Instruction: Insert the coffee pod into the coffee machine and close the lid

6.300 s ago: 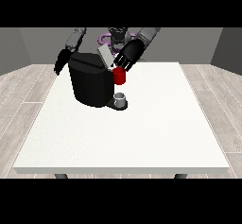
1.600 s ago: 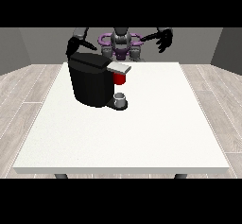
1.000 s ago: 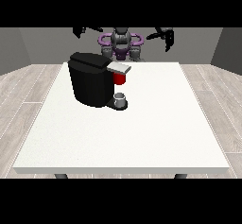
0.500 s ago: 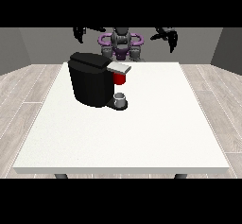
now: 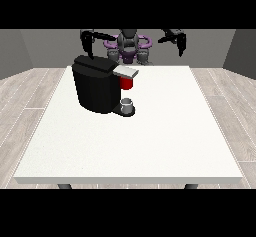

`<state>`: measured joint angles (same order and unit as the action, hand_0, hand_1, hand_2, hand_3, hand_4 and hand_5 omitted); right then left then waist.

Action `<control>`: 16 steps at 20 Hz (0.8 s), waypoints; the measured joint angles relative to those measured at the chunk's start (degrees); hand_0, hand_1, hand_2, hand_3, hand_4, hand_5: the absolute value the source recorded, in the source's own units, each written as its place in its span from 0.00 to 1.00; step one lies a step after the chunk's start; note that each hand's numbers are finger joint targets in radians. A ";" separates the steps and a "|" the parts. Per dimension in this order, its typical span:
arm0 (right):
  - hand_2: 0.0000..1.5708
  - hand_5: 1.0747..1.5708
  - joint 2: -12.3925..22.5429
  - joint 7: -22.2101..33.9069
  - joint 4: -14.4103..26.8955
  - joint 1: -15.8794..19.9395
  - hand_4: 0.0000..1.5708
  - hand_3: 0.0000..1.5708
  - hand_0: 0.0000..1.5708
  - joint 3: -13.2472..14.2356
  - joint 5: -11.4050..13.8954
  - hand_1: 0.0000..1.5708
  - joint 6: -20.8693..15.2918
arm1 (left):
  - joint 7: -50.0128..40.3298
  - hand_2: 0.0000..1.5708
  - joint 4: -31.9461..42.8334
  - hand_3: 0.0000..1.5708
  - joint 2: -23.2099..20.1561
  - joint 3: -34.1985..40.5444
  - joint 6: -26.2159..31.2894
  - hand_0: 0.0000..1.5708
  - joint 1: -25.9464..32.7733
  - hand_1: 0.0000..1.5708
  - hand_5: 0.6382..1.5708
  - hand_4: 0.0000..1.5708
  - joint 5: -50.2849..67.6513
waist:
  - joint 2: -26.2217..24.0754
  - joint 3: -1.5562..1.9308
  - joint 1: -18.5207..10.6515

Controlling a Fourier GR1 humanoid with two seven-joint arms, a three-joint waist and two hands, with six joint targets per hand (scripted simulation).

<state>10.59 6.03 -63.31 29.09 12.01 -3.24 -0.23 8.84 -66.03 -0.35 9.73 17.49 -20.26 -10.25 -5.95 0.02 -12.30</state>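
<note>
The black coffee machine stands on the far left part of the white table. Its grey lid lies flat on top, shut. A red thing at the machine shows just under the lid. On the machine's base sits a small grey thing. Both hands are raised high behind the table, well apart from the machine. The hand at the view's left hangs above the machine's back corner, fingers pointing down and holding nothing. Out to the side, the hand at the view's right is likewise relaxed and holding nothing.
The robot's torso stands behind the table's far edge. Wooden floor surrounds the table, with grey walls behind.
The lid, up 6.3 s ago, now lies flat. Both hands have risen, the one at the view's right moving outward and the other inward; over the last half second the hand at the view's left came down toward the machine, while the other barely moved.
</note>
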 measured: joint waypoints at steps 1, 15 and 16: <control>0.00 1.00 0.09 -0.21 0.68 0.78 0.00 0.00 0.00 -0.11 0.05 0.00 0.05 | -1.08 0.00 -1.53 0.00 0.06 -0.31 -0.28 0.00 0.06 0.00 1.00 0.24 0.58 | 0.64 0.00 0.14; 0.00 1.00 -1.46 -2.46 5.01 8.46 0.05 0.00 0.00 -3.96 1.62 0.00 0.99 | -3.20 0.00 -12.90 0.00 -2.76 -0.86 -2.04 0.00 5.15 0.00 1.00 0.20 3.85 | 6.76 -0.07 2.49; 0.00 1.00 -1.22 -2.62 5.53 8.90 0.11 0.00 0.00 -3.92 1.54 0.00 1.41 | -3.84 0.00 -13.88 0.00 -2.80 -1.18 -2.04 0.00 5.55 0.00 1.00 0.21 3.97 | 6.86 -0.07 2.45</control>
<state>9.37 3.40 -57.79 38.00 8.09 -1.70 1.18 5.00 -79.91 -3.15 8.55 15.45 -14.71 -6.28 0.91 -0.05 -9.85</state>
